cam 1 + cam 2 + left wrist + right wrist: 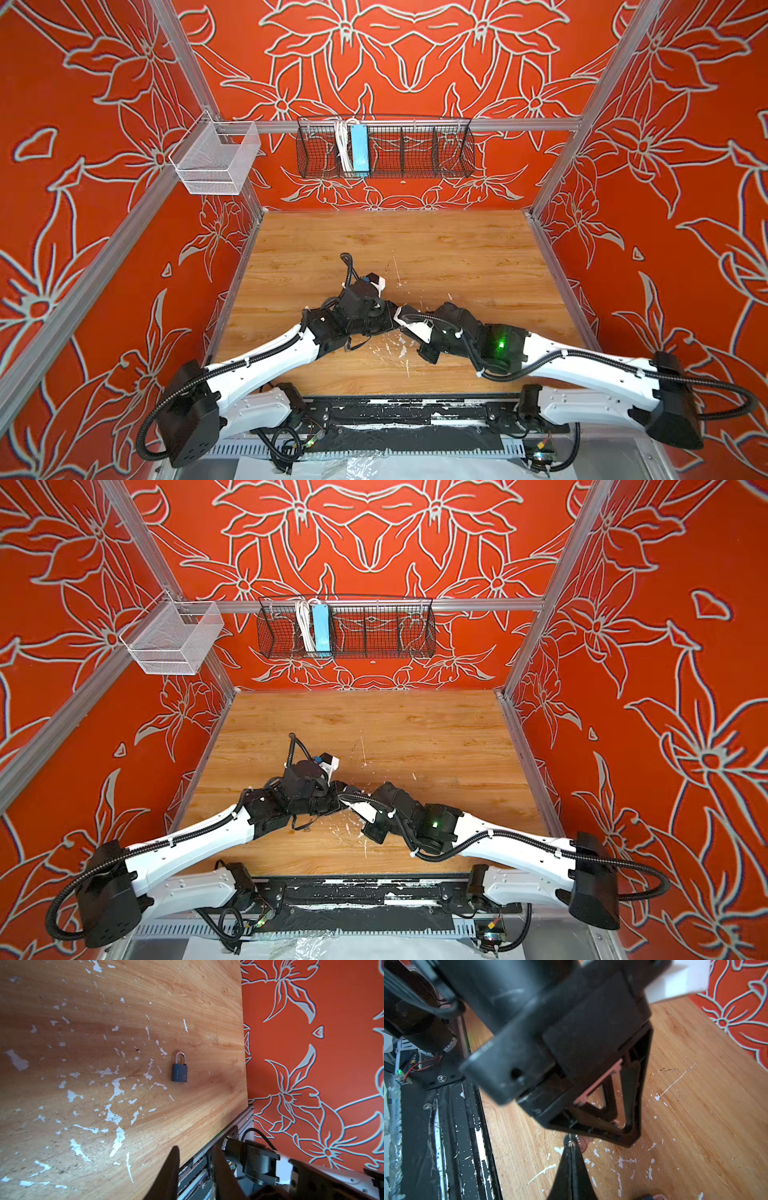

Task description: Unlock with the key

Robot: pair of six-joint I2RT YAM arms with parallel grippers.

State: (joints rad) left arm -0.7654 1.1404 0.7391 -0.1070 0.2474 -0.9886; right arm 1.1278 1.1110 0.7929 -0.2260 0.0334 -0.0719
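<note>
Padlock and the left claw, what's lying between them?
Nothing is in the way. Only bare wooden table with white chipped spots lies between the padlock and the left claw. The left wrist view shows it.

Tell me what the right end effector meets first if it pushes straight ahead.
Likely the left end effector, whose black finger frame crosses directly ahead of it; how close they are is unclear.

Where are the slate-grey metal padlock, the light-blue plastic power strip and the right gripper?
slate-grey metal padlock (179, 1073): left wrist view, middle of its body.
light-blue plastic power strip (359, 149): a top view, middle of its long face.
right gripper (572, 1144): right wrist view, between its shut fingertips.
</note>
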